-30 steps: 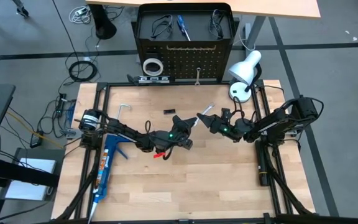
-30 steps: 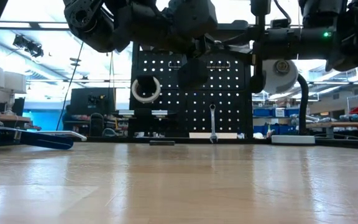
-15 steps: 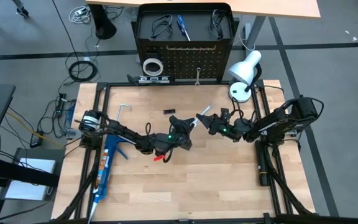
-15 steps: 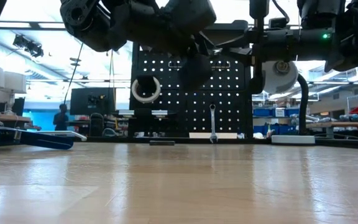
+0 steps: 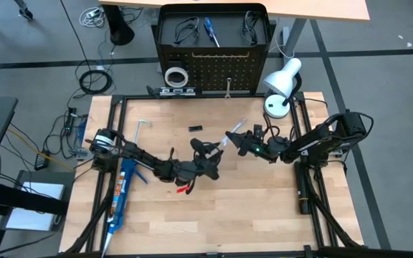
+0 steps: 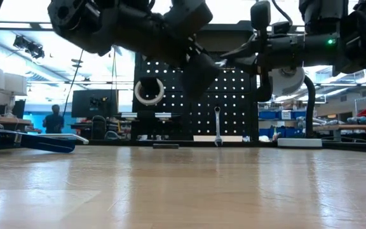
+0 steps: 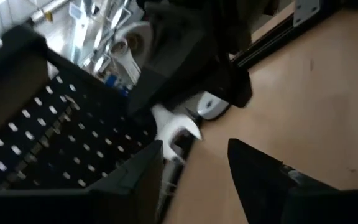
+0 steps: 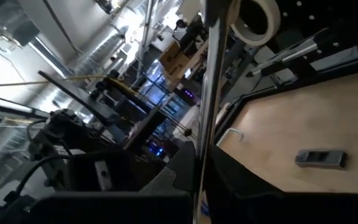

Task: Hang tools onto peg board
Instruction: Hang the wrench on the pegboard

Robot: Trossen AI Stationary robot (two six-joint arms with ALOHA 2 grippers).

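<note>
- Your right gripper (image 8: pixel 199 163) sits just right of centre in the high view, with its jaws clamped on a silver wrench (image 8: pixel 211 93). The wrench stands up past the fingers towards the top of the right wrist view.
- Your left gripper (image 7: pixel 194 155) is at centre frame in the high view, facing the right one. Its jaws stand apart, and the wrench's open end shows beyond them with nothing pinched.
- The step in hand looks like the end of a handover. Draw the left arm straight back towards lower left, so that its fingers don't clip the wrench head.
- Check that the right grip is square before you move. The wrench is thin and could pivot in the jaws.
- The board (image 5: pixel 214 72) stands at top centre, well apart from both grippers. A tape ring (image 5: pixel 176 75) hangs at its left and a second wrench (image 6: pixel 216 125) at lower middle.
- Aim for a free peg, and keep clear of the lamp (image 5: pixel 283 77) at upper right.
- Bring the wrench's ring end over the peg slowly. Let go only once it hangs.
- A black strip (image 5: pixel 195 128) lies on the table (image 5: pixel 264 208), upper left of the left gripper, not yet hung.
</note>
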